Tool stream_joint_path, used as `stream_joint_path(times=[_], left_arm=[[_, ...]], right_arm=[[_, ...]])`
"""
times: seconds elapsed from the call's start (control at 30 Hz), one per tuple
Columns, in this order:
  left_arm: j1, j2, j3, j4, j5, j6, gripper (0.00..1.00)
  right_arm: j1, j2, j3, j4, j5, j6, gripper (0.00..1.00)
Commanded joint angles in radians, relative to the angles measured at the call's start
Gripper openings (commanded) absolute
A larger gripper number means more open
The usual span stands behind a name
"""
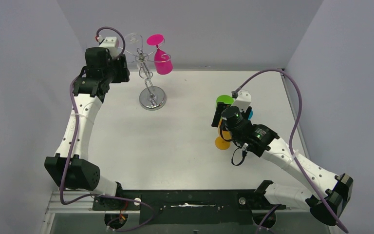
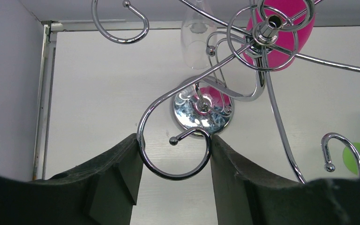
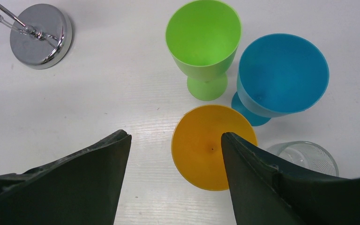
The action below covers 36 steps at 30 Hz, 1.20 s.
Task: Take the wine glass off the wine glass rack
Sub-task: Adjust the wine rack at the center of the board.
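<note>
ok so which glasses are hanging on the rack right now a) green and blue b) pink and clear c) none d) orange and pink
b: a pink glass and a clear glass hang bowl-down from the wine glass rack, while the green glass, blue glass and orange glass stand upright on the table.

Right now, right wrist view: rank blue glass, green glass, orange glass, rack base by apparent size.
1. blue glass
2. green glass, close behind
3. orange glass, partly hidden, so unsure against green
4. rack base, clearly smallest
</note>
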Motion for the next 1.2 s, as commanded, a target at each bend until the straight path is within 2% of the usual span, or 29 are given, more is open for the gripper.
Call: stream_joint_path(times=[0.0, 0.37, 0.5, 1.17], left_arm=[[0.010, -0.050, 0.024, 0.035, -0.094, 0.123, 0.49], [0.013, -0.030, 0.067, 0.039, -0.156, 0.142, 0.47], [0.018, -0.028, 0.077, 0.036, -0.146, 0.145, 0.43], [0.054, -0.081, 0.081, 0.002, -0.192, 0.161, 0.43]], right_arm=[[-0.008, -0.002, -0.002, 0.032, 0.019, -0.004, 0.72], [-0.010, 0.013, -0.005, 0.038, 0.018, -0.008, 0.73], [-0.009, 0.021, -0.004, 0.041, 0.014, -0.010, 0.73], [-0.013, 0.024, 0.000, 0.042, 0.009, -0.023, 0.73]])
